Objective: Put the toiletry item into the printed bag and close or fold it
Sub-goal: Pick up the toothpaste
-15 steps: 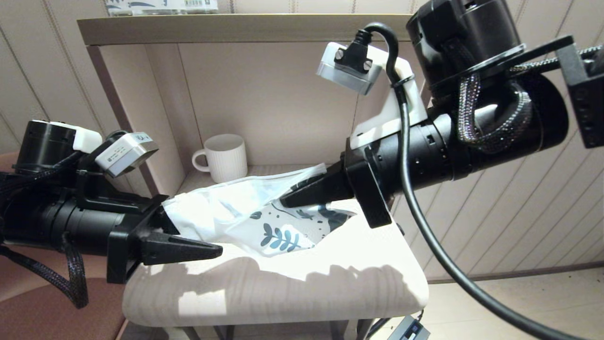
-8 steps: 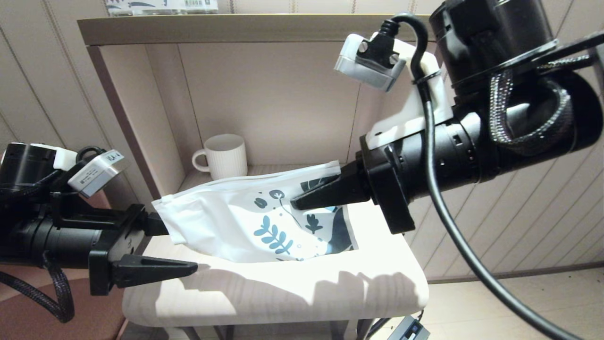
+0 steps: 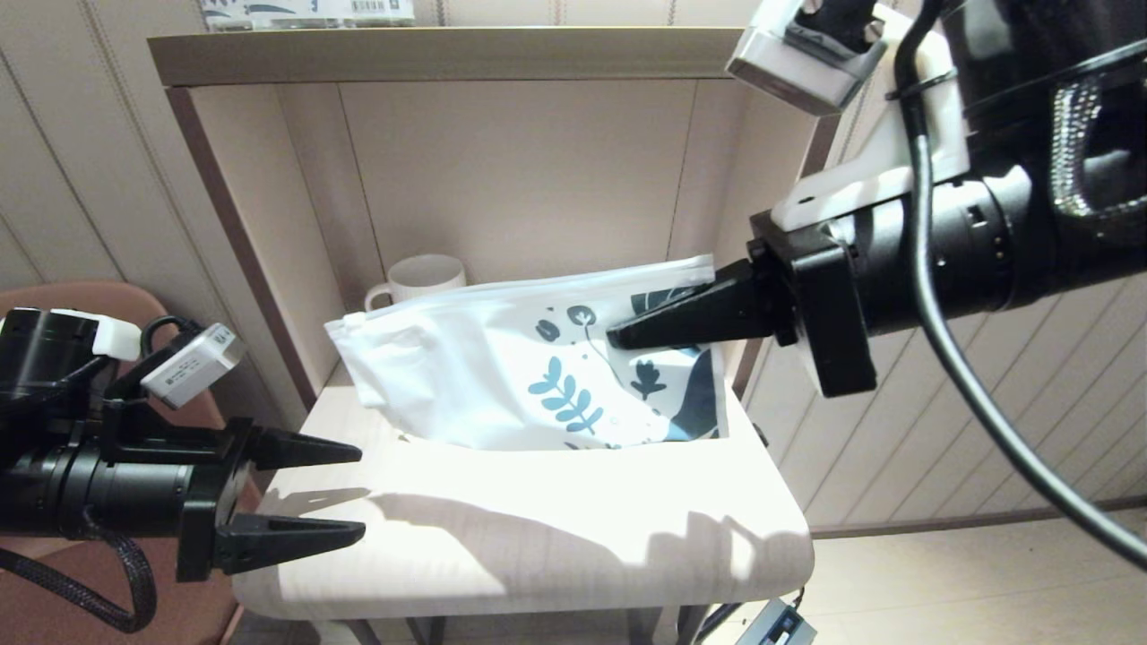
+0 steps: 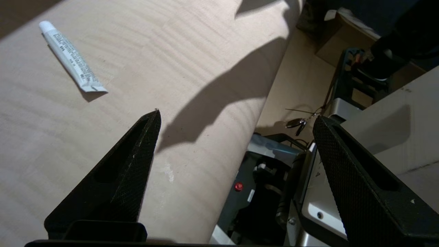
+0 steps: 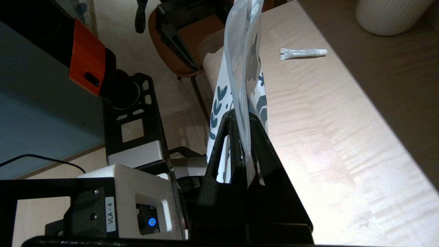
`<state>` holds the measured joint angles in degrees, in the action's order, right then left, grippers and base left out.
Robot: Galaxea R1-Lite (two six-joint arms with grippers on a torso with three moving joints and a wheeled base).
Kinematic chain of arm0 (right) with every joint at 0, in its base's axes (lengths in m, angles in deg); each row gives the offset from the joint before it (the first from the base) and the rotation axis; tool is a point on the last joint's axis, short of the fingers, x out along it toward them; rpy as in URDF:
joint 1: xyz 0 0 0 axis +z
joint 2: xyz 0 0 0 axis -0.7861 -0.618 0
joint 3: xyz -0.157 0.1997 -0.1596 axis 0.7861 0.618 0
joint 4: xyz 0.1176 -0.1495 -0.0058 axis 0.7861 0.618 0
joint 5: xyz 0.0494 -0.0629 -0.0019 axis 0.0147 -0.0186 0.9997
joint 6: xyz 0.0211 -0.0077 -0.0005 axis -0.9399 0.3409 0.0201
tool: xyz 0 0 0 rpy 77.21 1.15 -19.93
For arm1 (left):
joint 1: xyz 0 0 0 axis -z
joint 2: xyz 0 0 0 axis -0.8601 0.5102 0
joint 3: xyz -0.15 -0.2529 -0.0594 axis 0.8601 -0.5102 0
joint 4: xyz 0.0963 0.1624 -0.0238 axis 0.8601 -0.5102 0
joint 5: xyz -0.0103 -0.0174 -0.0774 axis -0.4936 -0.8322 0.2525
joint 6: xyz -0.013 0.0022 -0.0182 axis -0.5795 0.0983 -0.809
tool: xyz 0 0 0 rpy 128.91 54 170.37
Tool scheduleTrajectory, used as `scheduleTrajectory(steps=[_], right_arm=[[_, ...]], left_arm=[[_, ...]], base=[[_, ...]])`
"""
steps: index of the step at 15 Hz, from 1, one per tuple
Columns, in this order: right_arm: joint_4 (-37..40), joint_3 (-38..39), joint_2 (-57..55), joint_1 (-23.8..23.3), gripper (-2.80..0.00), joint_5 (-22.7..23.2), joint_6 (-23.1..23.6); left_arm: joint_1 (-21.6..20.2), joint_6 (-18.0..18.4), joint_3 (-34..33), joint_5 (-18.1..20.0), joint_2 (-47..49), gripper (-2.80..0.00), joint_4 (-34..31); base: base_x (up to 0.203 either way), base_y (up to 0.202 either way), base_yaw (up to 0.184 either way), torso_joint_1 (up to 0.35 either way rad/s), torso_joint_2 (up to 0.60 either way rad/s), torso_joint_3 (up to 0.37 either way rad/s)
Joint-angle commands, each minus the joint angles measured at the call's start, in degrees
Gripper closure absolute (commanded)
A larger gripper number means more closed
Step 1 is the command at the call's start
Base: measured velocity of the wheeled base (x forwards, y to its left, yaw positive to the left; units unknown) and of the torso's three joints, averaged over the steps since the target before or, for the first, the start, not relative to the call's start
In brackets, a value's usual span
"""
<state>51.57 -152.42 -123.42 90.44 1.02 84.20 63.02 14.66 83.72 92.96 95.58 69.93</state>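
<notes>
My right gripper is shut on the printed end of the printed bag and holds it in the air above the table, slider end pointing left. In the right wrist view, the bag hangs on edge from the closed fingers. The toiletry item, a thin white tube, lies flat on the tabletop near the mug; the head view does not show it, as the bag hides it. My left gripper is open at the table's left edge, apart from the bag. The tube lies beyond its fingers.
A white ribbed mug stands at the back of the shelf niche, partly behind the bag. A printed package lies on top of the shelf. A brown chair is at the left. The robot base sits below the table's front edge.
My right gripper has lifted the bag up and to the right, off the table. My left gripper has drawn back to the left and down, away from the bag's slider end.
</notes>
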Motion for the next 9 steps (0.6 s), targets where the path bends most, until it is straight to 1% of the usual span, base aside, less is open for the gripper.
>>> scheduleTrajectory(steps=[1, 3, 4, 7, 9], right_arm=[[0.12, 0.08, 1.91, -1.87, 0.0, 0.23, -0.05], [0.21, 0.16, 2.91, -2.58, 0.0, 0.23, -0.15], [0.21, 0.16, 3.38, -2.67, 0.0, 0.23, -0.15], [0.2, 0.87, 4.22, -2.67, 0.0, 0.23, -0.15], [0.12, 0.86, 4.35, -2.67, 0.0, 0.23, -0.06]], left_arm=[[0.0, 0.13, 0.65, -0.25, 1.49, -2.8, 0.0], [0.15, -0.16, 2.61, -0.92, 2.69, -2.8, -0.04], [0.33, -0.57, 3.72, -1.02, 2.97, 0.0, -0.08], [1.15, -0.93, 6.19, -1.1, 5.49, 0.0, -0.09], [1.86, -1.02, 6.98, -2.2, 7.05, 0.0, -0.05]], base=[[0.0, 0.0, 0.0, 0.0, 0.0, 0.0], [0.0, 0.0, 0.0, 0.0, 0.0, 0.0], [0.0, 0.0, 0.0, 0.0, 0.0, 0.0], [0.0, 0.0, 0.0, 0.0, 0.0, 0.0], [0.0, 0.0, 0.0, 0.0, 0.0, 0.0]])
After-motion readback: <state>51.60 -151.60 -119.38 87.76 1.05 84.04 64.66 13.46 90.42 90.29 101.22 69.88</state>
